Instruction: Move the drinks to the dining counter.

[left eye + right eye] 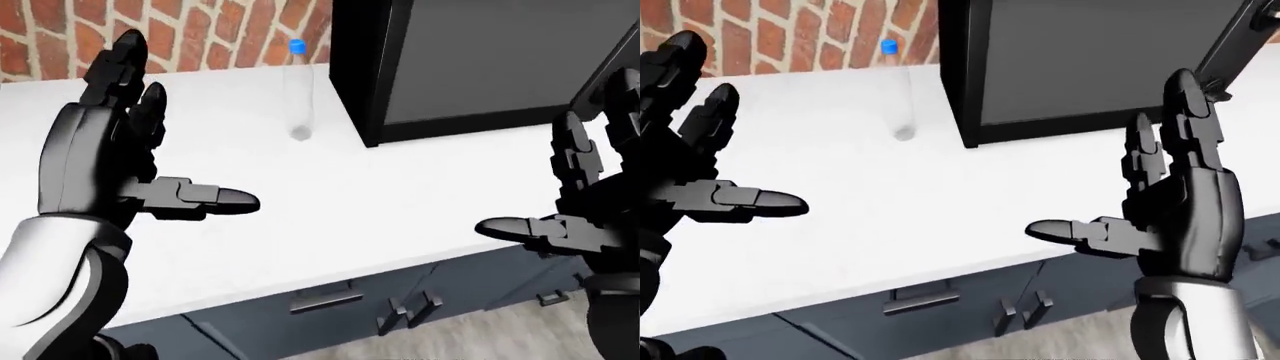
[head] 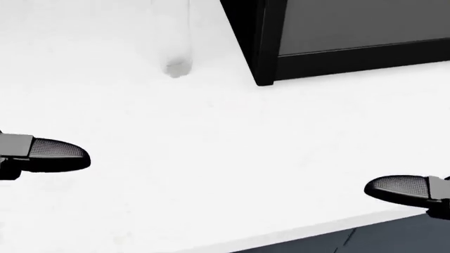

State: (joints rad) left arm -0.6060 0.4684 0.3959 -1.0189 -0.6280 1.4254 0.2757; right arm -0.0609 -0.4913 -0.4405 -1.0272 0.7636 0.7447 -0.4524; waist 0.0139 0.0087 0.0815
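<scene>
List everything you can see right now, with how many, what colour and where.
water bottle: one, clear with a blue cap, upright on the counter beside the black appliance
black appliance: one, black with a grey panel, top right of the counter
counter: one, white
brick wall: one, red, along the top of the eye views
drawer handles: several, dark metal, under the counter edge
left robot hand: one, black, open
right robot hand: one, black, open
</scene>
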